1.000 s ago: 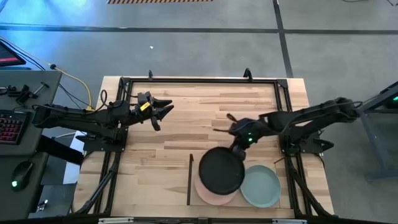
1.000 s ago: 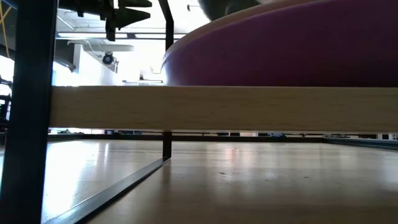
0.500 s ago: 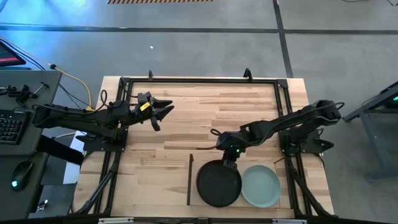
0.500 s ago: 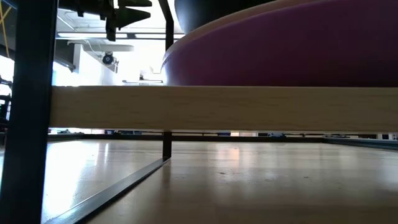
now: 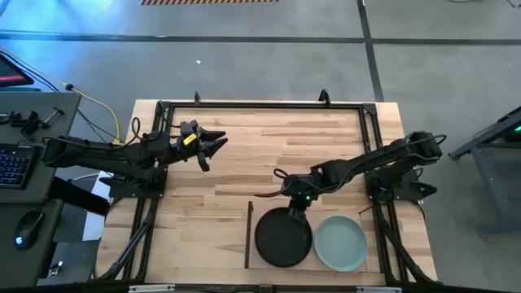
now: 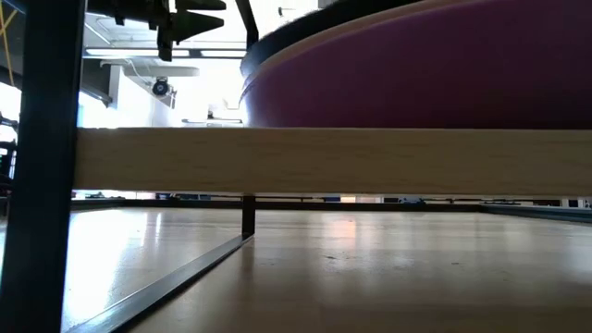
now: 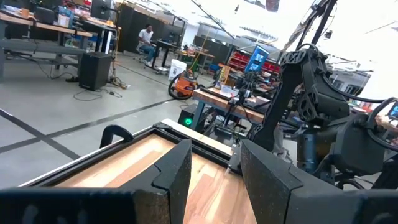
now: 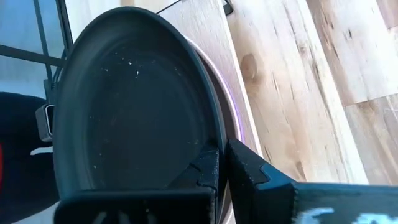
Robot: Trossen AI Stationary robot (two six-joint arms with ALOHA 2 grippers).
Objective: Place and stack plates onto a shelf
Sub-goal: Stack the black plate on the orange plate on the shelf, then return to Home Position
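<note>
The black plate (image 5: 283, 237) lies over the stack on the left half of the shelf (image 5: 252, 213), covering the plates below it in the high view. In the low view the purple plate (image 6: 416, 83) rests on the shelf's front edge (image 6: 333, 159), with a pale rim and the black plate's rim (image 6: 268, 42) above it. The pale blue-green plate (image 5: 341, 243) lies flat on the shelf to the right. My right gripper (image 5: 293, 208) is shut on the black plate. My left gripper (image 5: 218, 146) hovers open, far to the left. My right gripper pinches the black plate's far rim (image 8: 211, 155), one finger (image 8: 202, 174) inside the plate and the other (image 8: 249, 171) outside it. The fingers slant down from the table's far side. The plate lies nearly flat over the stacked plates (image 8: 233, 121).
A thin dark strip (image 5: 247, 234) marks the shelf's left end. A black metal frame (image 5: 260, 104) runs around the tabletop, with a post (image 6: 37, 157) close in the low view. Bare butcher-block lies between the two arms. A keyboard and mouse sit off the table's left.
My right gripper has moved toward the table's near-left and down, carrying the black plate with it. The plate has come down over the stack and now hides the pink plate, which showed beneath it a second ago.
</note>
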